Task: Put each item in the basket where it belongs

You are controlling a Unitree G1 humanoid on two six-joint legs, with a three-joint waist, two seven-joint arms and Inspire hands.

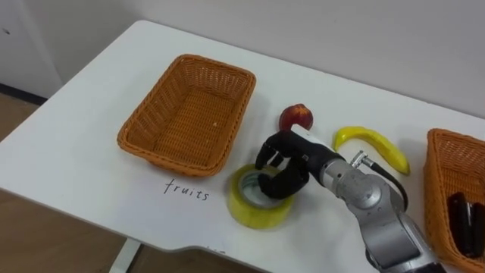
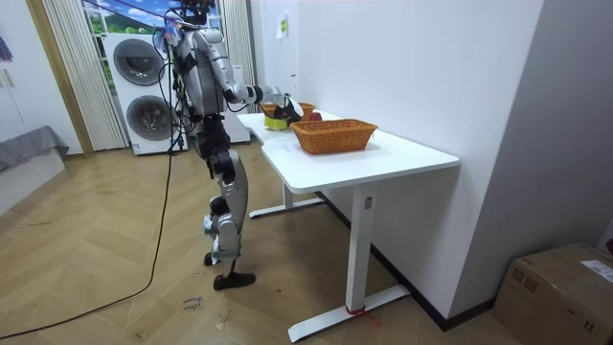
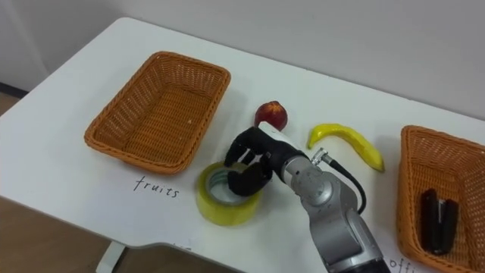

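Table (image 1: 91, 159) first: the empty fruit basket (image 1: 170, 161) sits at ten o'clock of my right hand (image 1: 284, 163), the office basket (image 1: 436, 189) at three. The hand's fingers are curled over the rim of the yellow tape roll (image 1: 254, 212), which rests near the table's front edge. The banana (image 1: 375, 144) lies at two o'clock, the apple (image 1: 295, 117) at twelve. Held by one wall, the roll could swing loose, or clip the banana crossing over.

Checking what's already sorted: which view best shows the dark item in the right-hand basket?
The right eye view: the dark item lies wholly visible in the basket. The left eye view cuts the basket at its edge; the room view is too distant.
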